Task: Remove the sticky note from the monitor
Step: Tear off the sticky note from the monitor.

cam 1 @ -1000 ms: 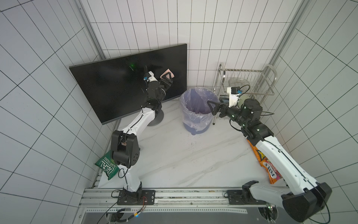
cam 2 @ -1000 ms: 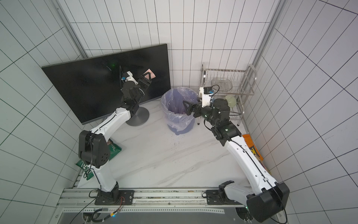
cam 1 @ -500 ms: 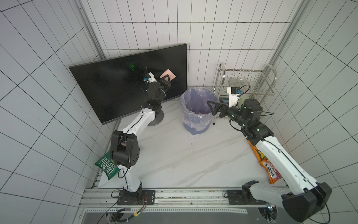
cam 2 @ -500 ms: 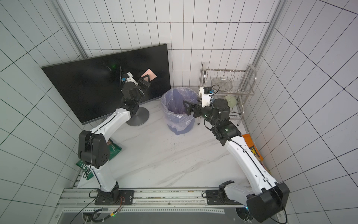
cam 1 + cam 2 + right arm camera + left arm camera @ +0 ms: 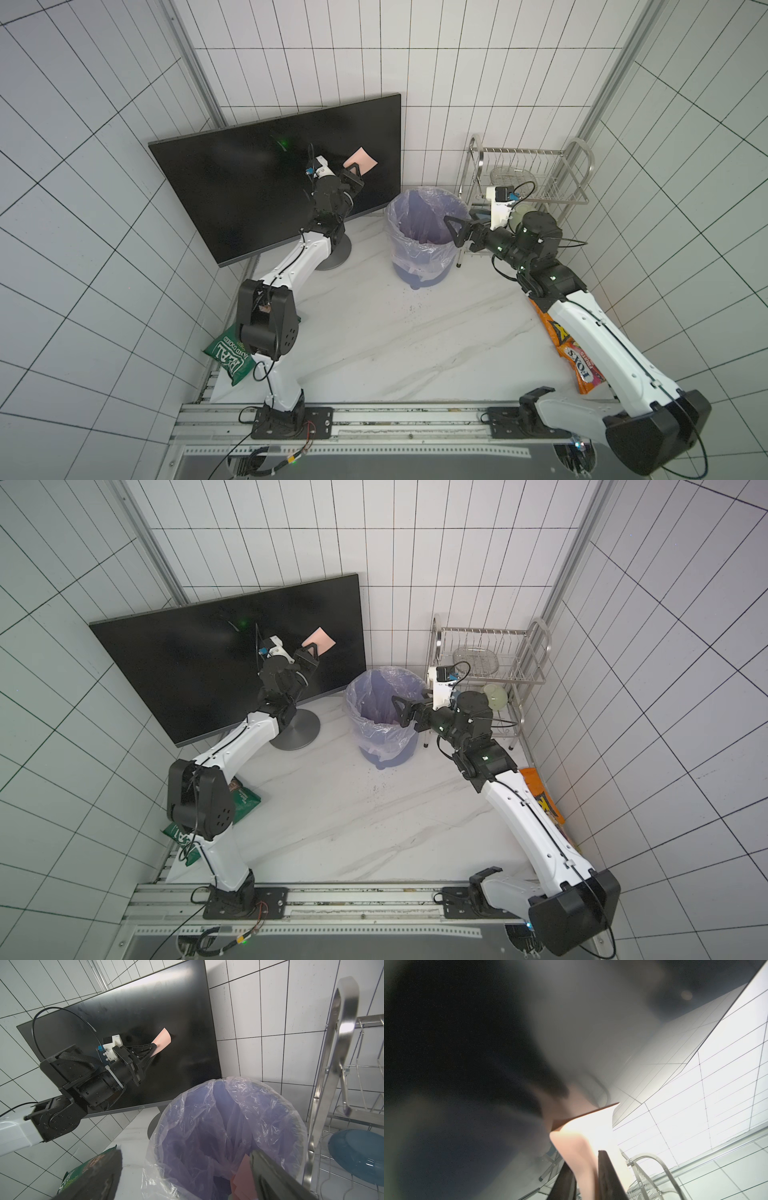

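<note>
The monitor (image 5: 249, 187) (image 5: 187, 658) (image 5: 187, 1032) stands tilted at the back left on a round grey base (image 5: 297, 729). A pink sticky note (image 5: 362, 160) (image 5: 319, 639) (image 5: 163, 1041) (image 5: 571, 1147) sits on the right part of its screen, its lower part bent away from the glass. My left gripper (image 5: 354, 168) (image 5: 311, 648) (image 5: 154, 1044) (image 5: 584, 1159) is shut on the note's lower edge, a finger on each side of the paper. My right gripper (image 5: 451, 232) (image 5: 399, 710) (image 5: 185, 1151) hovers open over the bin, holding nothing.
A blue bin (image 5: 419, 266) (image 5: 386, 746) (image 5: 228, 1080) with a clear liner stands right of the monitor, pink notes (image 5: 243, 1176) inside. A metal dish rack (image 5: 536, 174) is at the back right. A green snack bag (image 5: 230, 353) and an orange one (image 5: 577, 357) lie along the table's sides.
The left gripper's jaws have closed from wide apart onto the sticky note's lower edge. The right arm has not moved.
</note>
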### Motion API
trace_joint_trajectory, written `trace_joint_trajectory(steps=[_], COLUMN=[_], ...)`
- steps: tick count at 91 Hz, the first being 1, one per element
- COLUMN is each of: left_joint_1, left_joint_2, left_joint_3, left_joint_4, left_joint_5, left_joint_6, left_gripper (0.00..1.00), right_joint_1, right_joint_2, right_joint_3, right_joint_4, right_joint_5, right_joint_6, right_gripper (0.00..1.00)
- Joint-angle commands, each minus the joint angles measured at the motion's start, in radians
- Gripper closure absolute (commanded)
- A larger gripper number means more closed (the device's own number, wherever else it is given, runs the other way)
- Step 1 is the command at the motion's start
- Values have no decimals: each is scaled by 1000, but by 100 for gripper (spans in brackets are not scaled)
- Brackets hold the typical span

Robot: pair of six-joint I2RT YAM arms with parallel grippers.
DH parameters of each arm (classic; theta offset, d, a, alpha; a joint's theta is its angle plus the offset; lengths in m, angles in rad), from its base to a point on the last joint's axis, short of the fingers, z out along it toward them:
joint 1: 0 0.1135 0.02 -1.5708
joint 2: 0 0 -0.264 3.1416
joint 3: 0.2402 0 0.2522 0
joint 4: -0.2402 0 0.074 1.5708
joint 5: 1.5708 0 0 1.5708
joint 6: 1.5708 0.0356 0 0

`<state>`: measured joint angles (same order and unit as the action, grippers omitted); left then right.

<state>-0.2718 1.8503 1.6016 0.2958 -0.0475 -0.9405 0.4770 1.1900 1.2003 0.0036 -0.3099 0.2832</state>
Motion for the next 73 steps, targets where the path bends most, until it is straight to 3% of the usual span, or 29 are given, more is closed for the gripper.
trace_joint_trajectory(steps=[1, 12, 73], left_joint_1=[5, 5, -21], left_joint_2=[-26, -26, -112], left_joint_3=[-14, -18, -87], left_joint_4=[18, 26, 53], left_joint_5=[22, 43, 54], left_joint_6=[0, -6, 12], left_gripper=[88, 100, 100], right_joint_1=[-10, -10, -10], right_joint_2=[6, 3, -1], right_joint_3=[-10, -11, -2], right_joint_4=[33, 33, 30], right_joint_5=[-16, -13, -12], right_joint_6=[10, 8, 7], right_gripper=[1, 1, 1])
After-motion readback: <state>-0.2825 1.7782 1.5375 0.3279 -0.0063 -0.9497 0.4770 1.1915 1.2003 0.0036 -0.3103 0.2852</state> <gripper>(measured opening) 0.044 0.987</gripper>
